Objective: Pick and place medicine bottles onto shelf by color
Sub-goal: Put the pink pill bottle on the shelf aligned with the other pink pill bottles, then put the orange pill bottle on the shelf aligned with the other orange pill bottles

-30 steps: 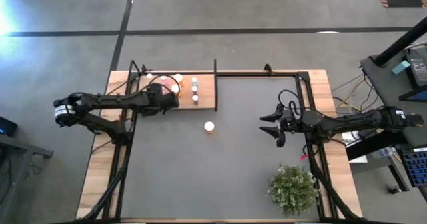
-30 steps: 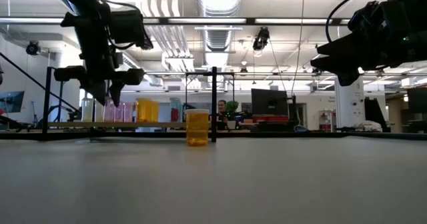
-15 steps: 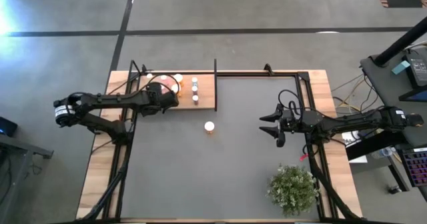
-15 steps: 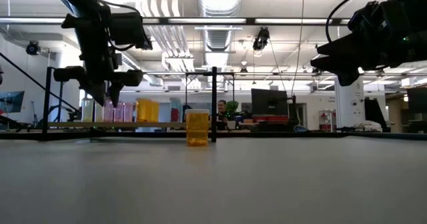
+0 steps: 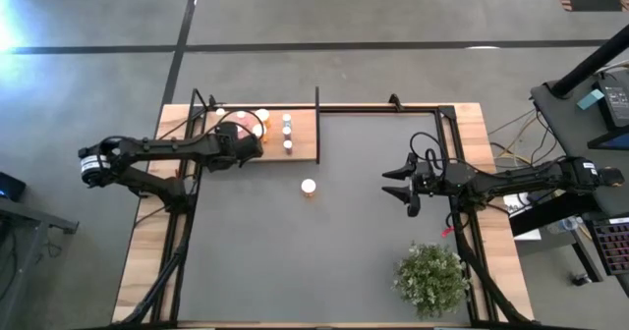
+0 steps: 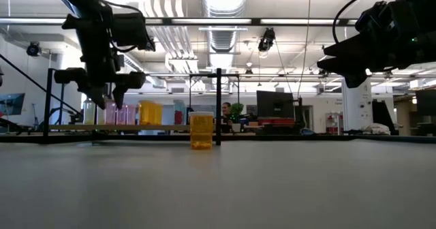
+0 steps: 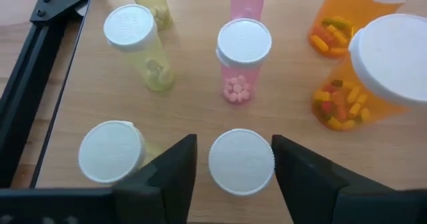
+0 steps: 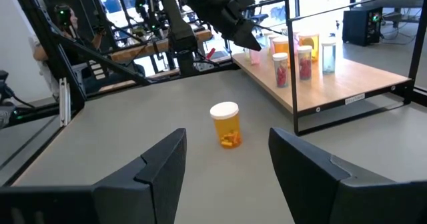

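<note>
Tabletop (image 5: pixel 295 261) | shelf (image 5: pixel 300 138) at its far-left corner, bottles (image 7: pixel 243 67) standing on it | left gripper (image 7: pixel 233 167) above shelf, fingers parted around a white-capped bottle (image 7: pixel 241 161) | right gripper (image 5: pixel 401 188) open, well right of shelf | orange bottle (image 5: pixel 309 187) just off the shelf

Above the shelf (image 5: pixel 295 134), the left hand (image 7: pixel 233 161) hangs with fingers parted, while the right hand (image 5: pixel 396 187) waits well apart, open.

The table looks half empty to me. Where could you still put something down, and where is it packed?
Most of the dark tabletop is bare: only one orange bottle stands alone near its middle, and a bushy plant fills the near right corner. The shelf at the far left is crowded with bottles, and the left gripper hangs over it.
</note>
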